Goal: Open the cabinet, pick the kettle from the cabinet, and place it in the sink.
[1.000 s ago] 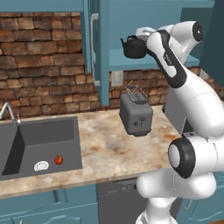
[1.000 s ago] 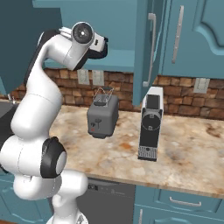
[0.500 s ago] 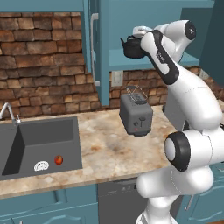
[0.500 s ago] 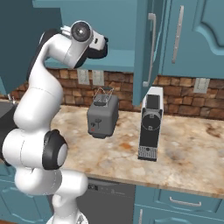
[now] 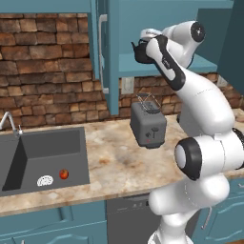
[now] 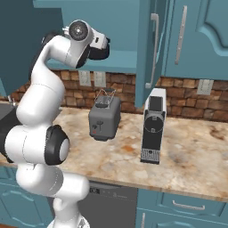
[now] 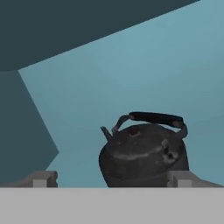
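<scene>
The teal wall cabinet (image 5: 112,57) stands open, its door swung out to the left. On its shelf sits the squat black kettle (image 5: 139,51), upright, handle arched over the lid. My gripper (image 5: 146,39) reaches into the cabinet right at the kettle's upper side. In the hand view the kettle (image 7: 144,153) sits close ahead, slightly right of centre, and the gripper (image 7: 111,179) is open with its fingertips (image 7: 41,178) wide apart; the right tip overlaps the kettle's right edge. Nothing is gripped. The dark grey sink (image 5: 52,143) lies at the counter's left.
A grey toaster (image 5: 148,125) stands on the counter below the open cabinet. A coffee machine (image 6: 152,125) stands right of it. In the sink lie a small red thing (image 5: 64,174) and a white one (image 5: 45,180). A chrome faucet (image 5: 9,122) rises behind the basin.
The hand has moved left, deeper into the cabinet and closer to the kettle. The jaws stayed open and the kettle has not moved.
</scene>
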Robot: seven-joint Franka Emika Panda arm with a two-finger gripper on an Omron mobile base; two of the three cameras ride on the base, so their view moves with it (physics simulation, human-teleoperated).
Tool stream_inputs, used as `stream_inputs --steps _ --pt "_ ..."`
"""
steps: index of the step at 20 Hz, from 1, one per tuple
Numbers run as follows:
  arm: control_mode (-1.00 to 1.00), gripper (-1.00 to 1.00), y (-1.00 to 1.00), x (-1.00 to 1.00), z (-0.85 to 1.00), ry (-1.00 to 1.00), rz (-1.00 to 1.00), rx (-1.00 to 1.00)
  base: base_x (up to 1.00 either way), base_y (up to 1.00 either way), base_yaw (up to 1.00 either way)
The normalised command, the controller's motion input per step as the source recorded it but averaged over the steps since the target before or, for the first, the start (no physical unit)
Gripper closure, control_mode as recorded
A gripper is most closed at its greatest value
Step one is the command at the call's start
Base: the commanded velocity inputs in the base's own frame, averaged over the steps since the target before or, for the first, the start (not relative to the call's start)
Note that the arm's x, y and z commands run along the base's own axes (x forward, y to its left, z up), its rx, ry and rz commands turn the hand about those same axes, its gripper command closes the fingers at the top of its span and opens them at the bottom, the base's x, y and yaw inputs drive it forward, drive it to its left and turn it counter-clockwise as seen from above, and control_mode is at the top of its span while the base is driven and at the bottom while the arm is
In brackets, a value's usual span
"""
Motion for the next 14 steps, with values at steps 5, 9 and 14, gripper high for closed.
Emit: stream_inputs --steps 5,9,14 --pt "-1.00 -1.00 0.00 0.16 0.02 0.00 -0.08 -0.03 0.00 0.00 0.00" --pt "-1.00 -1.00 0.00 0.09 0.05 0.00 -0.06 0.00 0.00 0.00 0.00" --pt "-1.00 -1.00 -0.02 0.11 0.01 0.00 -0.05 0.00 0.00 0.00 0.00"
